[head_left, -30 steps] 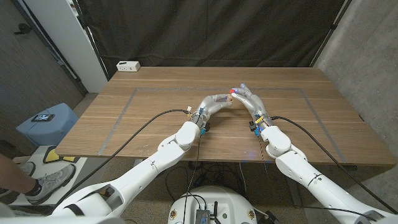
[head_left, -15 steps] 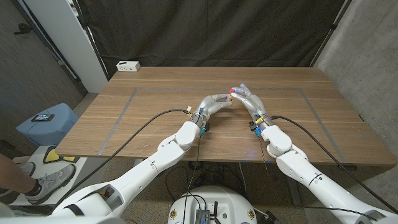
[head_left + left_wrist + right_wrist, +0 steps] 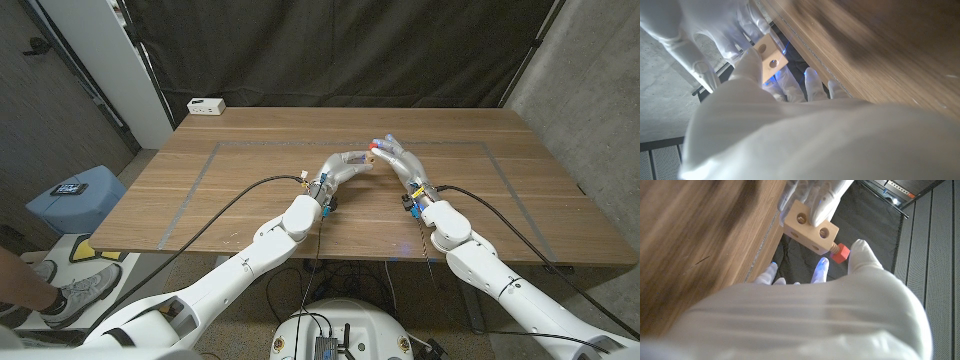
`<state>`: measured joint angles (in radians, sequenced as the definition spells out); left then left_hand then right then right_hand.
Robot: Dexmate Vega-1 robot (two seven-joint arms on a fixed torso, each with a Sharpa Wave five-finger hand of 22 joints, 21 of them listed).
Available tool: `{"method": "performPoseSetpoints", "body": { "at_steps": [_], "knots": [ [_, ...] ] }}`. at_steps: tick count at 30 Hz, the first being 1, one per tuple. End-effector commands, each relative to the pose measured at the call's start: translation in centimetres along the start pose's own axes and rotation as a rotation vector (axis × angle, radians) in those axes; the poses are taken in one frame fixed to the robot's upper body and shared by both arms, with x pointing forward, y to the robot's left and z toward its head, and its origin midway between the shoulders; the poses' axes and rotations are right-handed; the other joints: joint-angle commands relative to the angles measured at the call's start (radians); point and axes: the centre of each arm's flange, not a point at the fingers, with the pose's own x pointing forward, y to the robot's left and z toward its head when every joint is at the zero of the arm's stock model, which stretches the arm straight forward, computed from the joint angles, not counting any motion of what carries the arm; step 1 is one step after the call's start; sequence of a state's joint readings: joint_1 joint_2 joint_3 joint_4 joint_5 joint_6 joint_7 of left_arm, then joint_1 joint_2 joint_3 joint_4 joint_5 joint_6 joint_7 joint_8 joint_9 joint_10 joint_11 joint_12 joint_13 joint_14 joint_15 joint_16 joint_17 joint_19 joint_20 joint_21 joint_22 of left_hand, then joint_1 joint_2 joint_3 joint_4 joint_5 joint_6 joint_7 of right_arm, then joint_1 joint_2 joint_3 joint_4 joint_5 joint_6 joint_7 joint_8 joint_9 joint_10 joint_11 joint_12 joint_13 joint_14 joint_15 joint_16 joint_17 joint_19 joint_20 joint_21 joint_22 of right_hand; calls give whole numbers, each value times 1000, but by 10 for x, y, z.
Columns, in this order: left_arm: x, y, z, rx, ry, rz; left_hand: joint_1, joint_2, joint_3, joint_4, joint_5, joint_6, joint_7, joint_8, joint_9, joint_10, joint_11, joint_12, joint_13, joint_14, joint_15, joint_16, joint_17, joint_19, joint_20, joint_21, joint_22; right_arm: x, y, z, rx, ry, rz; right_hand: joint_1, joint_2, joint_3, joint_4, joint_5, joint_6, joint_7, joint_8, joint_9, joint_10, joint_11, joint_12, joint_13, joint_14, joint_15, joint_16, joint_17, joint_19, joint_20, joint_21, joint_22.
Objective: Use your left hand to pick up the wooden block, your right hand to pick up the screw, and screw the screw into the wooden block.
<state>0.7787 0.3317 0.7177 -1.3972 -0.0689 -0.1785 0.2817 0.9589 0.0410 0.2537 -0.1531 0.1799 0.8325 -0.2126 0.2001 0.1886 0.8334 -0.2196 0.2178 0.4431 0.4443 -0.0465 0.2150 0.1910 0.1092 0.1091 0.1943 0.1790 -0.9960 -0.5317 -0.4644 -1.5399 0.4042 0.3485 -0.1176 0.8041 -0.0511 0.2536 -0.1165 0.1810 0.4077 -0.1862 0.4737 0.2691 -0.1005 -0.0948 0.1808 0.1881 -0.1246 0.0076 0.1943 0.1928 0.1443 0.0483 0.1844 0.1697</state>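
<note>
The wooden block (image 3: 807,227), pale with round holes, is gripped by my left hand (image 3: 348,165) above the middle of the table; it also shows in the left wrist view (image 3: 771,56). The screw (image 3: 840,253) has a red head and a wooden shaft that enters the block's end face. My right hand (image 3: 400,160) meets the left hand there, and its fingertips (image 3: 859,252) pinch the red head (image 3: 372,147). How deep the shaft sits is hidden inside the block.
The wooden table (image 3: 230,185) carries a taped rectangle outline. A white power strip (image 3: 206,105) lies at the far left corner. Black cables trail from both wrists over the near edge. A person's shoe (image 3: 75,290) is on the floor at left.
The fingers of my right hand have shifted slightly around the screw's head. The left hand and the block stay where they were.
</note>
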Motion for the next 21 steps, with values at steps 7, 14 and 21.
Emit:
{"method": "performPoseSetpoints", "body": {
  "at_steps": [7,14,21],
  "knots": [
    [1,1,0,2,-5,0,3,9,0,7,3,4,3,5,5,2,-1,-4,2,3,-94,1,1,3,4,6,2,5,-17,17,-92,21,50,-25,2,-12,5,-2,-41,11,-25,-8,-27,24,0,3,-22,10,-4,4,-14,2,-2,2],
    [1,2,-1,2,-4,-3,3,8,-1,7,3,4,2,5,5,1,-1,-4,2,2,-93,1,1,3,4,6,2,7,-23,26,-152,42,77,-39,2,-16,8,-2,-57,21,-37,-13,-31,47,3,3,-27,17,-3,4,-18,3,0,2],
    [1,3,-2,1,-5,-4,2,7,-2,7,3,5,2,5,5,2,-1,-4,2,2,-93,0,1,2,3,6,2,10,-27,36,-224,49,100,-47,4,-17,9,-2,-80,40,-51,-19,-38,55,4,3,-36,28,-3,3,-27,8,-1,2]
  ]
}}
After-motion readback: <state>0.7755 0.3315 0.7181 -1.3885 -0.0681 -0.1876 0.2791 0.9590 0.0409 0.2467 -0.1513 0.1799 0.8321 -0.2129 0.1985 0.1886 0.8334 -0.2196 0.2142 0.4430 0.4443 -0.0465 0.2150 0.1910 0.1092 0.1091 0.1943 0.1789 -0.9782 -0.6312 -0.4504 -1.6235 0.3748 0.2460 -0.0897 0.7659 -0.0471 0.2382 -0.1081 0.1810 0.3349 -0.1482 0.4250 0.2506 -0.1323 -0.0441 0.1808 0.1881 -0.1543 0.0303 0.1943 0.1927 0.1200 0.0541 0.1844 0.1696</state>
